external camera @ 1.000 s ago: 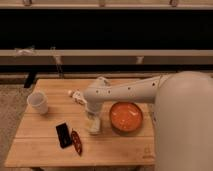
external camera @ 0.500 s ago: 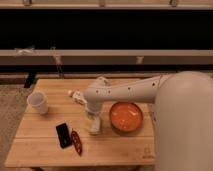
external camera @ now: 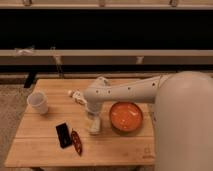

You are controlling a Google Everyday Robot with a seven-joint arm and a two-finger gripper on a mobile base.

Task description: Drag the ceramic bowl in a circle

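Note:
The ceramic bowl point(external camera: 126, 116), round and shallow, orange-red inside with a darker rim, sits on the wooden table point(external camera: 45, 145) to the right of centre. My white arm reaches in from the right and bends down just left of the bowl. The gripper point(external camera: 94, 125) points down at the tabletop, right beside the bowl's left rim. It does not touch the bowl.
A small white cup point(external camera: 38, 102) stands at the table's left. A black flat object point(external camera: 63, 135) and a dark red object point(external camera: 76, 142) lie at the front left. A small pale object point(external camera: 76, 95) lies behind the arm. A pale railing runs behind the table.

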